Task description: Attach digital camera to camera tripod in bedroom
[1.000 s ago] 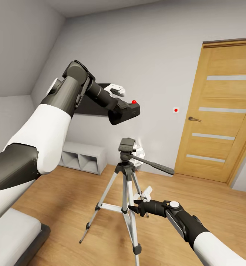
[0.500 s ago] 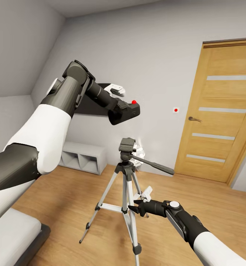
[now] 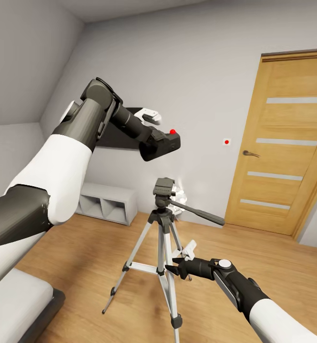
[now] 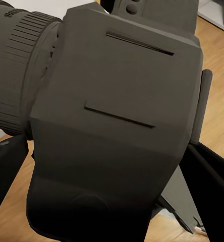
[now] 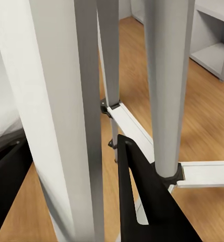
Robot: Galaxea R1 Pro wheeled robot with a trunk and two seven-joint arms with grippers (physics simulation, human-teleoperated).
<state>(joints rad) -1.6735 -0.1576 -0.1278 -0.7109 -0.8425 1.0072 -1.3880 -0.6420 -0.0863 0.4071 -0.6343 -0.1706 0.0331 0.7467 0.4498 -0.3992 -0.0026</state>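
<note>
— What did the wrist views add?
— The left one showed the digital camera (image 4: 112,126) clamped between the left gripper (image 3: 154,143)'s fingers; the right one showed the right gripper (image 5: 66,201) straddling a leg of the camera tripod (image 3: 163,228), jaws apart around it.
— And the arms?
— The left arm was raised, holding the digital camera above the camera tripod's head and apart from it. The right arm reached low, among its legs.
</note>
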